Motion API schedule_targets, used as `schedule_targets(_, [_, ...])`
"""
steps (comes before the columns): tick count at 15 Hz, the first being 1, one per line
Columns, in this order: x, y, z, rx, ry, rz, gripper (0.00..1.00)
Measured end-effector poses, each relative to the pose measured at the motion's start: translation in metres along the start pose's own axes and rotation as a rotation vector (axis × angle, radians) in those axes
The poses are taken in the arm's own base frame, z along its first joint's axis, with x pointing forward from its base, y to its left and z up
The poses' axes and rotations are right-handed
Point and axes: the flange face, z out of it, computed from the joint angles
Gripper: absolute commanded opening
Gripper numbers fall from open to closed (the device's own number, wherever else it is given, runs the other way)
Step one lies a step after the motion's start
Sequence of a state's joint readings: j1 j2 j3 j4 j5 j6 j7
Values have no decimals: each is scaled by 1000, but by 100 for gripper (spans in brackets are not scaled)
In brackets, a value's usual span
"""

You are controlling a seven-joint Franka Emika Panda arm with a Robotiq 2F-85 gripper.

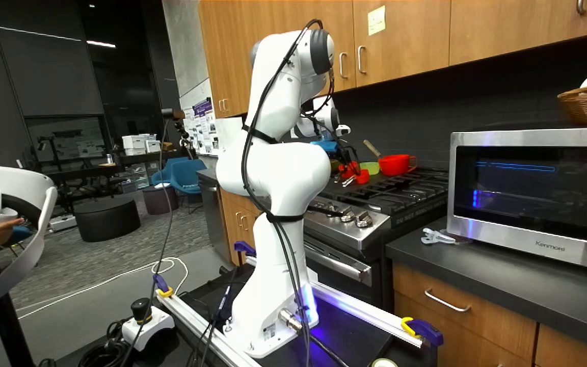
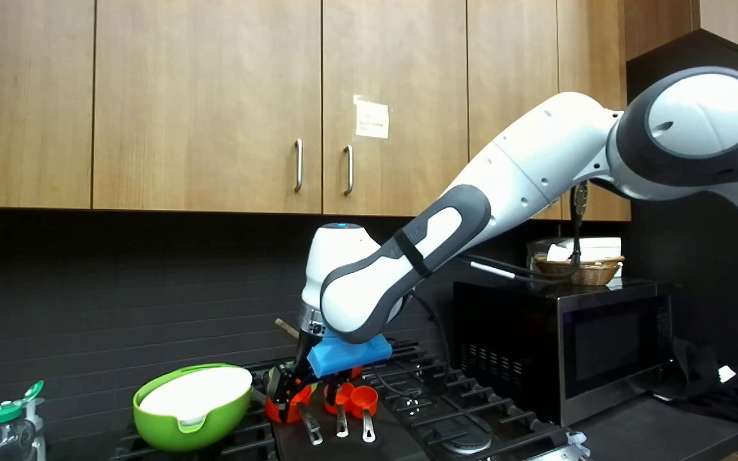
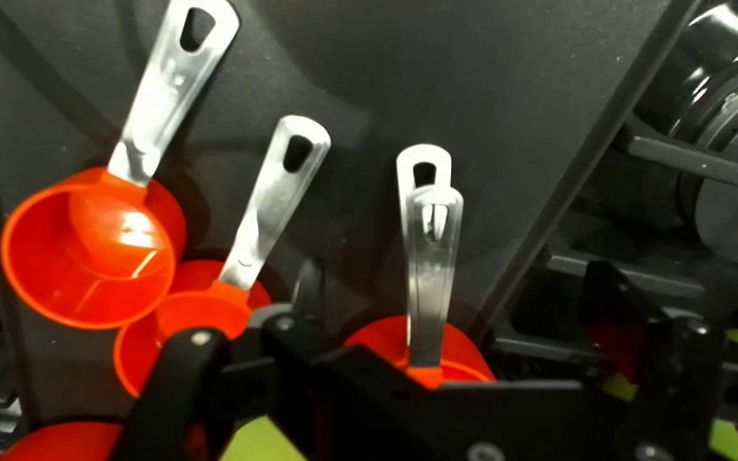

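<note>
I'm running the gripper (image 3: pixel 455 288) with jaws wide apart, straddling a stacked pair of red cups (image 3: pixel 432 275) sitting on the dark plate (image 3: pixel 503 96). Tight on one side: a jaw is crowding the small cup (image 3: pixel 202 310), can't tell if touching. Big cup (image 3: pixel 90 250) is sitting just beside that. Burner grates (image 3: pixel 702 166) are flanking the plate. Green bowl (image 2: pixel 164 432) and red pot (image 1: pixel 394 165) are standing nearby. Microwave (image 2: pixel 612 352) is sitting farther off.
</note>
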State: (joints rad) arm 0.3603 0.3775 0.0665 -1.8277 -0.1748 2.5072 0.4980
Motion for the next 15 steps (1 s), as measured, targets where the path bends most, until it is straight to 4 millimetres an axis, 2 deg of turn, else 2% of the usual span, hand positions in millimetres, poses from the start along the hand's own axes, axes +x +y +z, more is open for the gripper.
schedule_targets(3, [2,3,5,-4,-3,5,100])
schedule_targets(7, [12,9,4,-8,12,18,92])
schedule_targets(9, [19,13,3,-9,21,27,74])
schedule_targets(10, [21,15,3,-9,24,30,69])
schedule_targets(11, [23,16,3,-9,26,33,71])
schedule_targets(13, [25,17,4,-9,26,37,85])
schedule_targets(15, [25,16,4,-9,24,37,88])
